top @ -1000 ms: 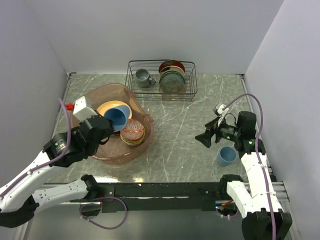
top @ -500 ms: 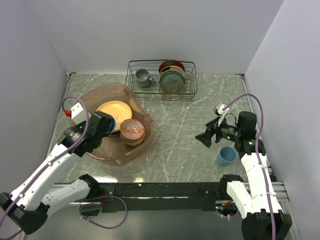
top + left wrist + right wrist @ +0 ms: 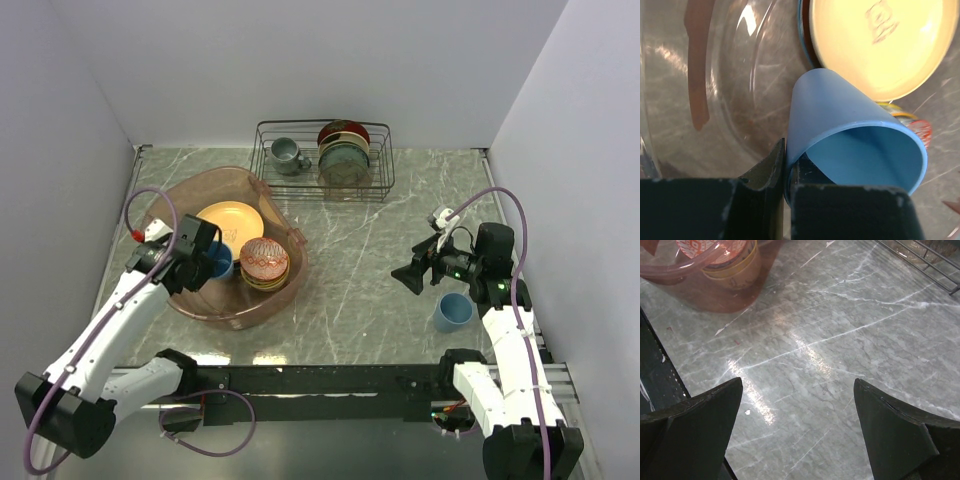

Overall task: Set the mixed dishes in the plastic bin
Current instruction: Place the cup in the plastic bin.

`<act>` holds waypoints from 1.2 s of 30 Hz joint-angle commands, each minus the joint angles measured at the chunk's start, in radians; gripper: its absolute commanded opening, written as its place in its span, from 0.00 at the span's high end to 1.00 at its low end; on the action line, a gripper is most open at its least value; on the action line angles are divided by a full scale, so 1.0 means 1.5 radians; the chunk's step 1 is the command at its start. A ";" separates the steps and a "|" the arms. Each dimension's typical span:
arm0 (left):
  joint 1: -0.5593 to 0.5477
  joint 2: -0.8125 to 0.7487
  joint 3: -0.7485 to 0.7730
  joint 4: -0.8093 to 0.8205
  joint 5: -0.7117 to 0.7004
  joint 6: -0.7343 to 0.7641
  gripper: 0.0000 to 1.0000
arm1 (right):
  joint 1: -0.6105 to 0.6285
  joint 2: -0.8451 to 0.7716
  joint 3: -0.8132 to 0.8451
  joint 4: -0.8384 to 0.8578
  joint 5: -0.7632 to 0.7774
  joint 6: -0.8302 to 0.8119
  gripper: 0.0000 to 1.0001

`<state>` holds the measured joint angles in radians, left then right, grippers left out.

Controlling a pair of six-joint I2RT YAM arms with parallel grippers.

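My left gripper [image 3: 207,262] is shut on the rim of a light-blue cup [image 3: 219,261], low inside the plastic bin [image 3: 196,186] at its near-left part. In the left wrist view one finger is inside the cup [image 3: 850,130] and one outside, and the left gripper [image 3: 788,165] pinches its wall. A yellow-orange plate [image 3: 232,218] lies beside it in the bin, on other plates. A red-patterned bowl [image 3: 264,259] sits on stacked dishes to its right. A second light-blue cup [image 3: 452,311] stands on the table at the right. My right gripper [image 3: 408,278] hangs open left of that cup, holding nothing.
A black wire rack [image 3: 325,160] at the back holds a grey mug [image 3: 287,155] and upright dark plates [image 3: 345,152]. The right wrist view shows marble table between the right gripper [image 3: 797,385] and the bin's near corner [image 3: 700,277]. Walls close both sides.
The left arm has swung down and toward the bin's near-left side, carrying the cup from above the yellow-orange plate to low inside the bin. The right arm has not moved.
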<state>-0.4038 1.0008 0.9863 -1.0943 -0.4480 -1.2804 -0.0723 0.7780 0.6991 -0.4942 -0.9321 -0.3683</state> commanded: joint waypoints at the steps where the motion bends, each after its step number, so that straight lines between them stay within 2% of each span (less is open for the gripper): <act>1: 0.006 0.017 0.033 -0.033 0.062 -0.012 0.99 | -0.005 -0.012 0.000 0.022 0.000 -0.005 0.00; 11: 0.010 0.064 0.021 -0.035 0.132 0.009 0.99 | -0.004 -0.017 0.003 0.019 -0.001 -0.004 0.00; 19: 0.019 0.110 0.035 -0.063 0.120 0.020 0.99 | -0.005 -0.023 0.004 0.018 0.001 -0.005 0.00; 23: 0.027 0.122 0.034 -0.062 0.120 0.026 0.97 | -0.004 -0.023 0.004 0.016 0.000 -0.006 0.00; 26: 0.033 0.124 0.029 -0.059 0.126 0.031 0.92 | -0.005 -0.022 0.004 0.014 0.000 -0.006 0.00; 27: 0.036 0.123 0.029 -0.060 0.127 0.031 0.69 | -0.005 -0.022 0.004 0.016 0.000 -0.006 0.00; 30: 0.041 0.115 0.030 -0.052 0.137 0.046 0.46 | -0.005 -0.022 0.004 0.016 0.000 -0.006 0.00; 36: 0.046 0.102 0.054 -0.067 0.129 0.062 0.26 | -0.004 -0.018 0.004 0.013 0.002 -0.008 0.00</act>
<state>-0.3412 1.1862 1.0027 -1.1725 -0.2546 -1.2064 -0.0727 0.7578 0.6991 -0.4946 -0.9318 -0.3687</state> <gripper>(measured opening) 0.687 0.997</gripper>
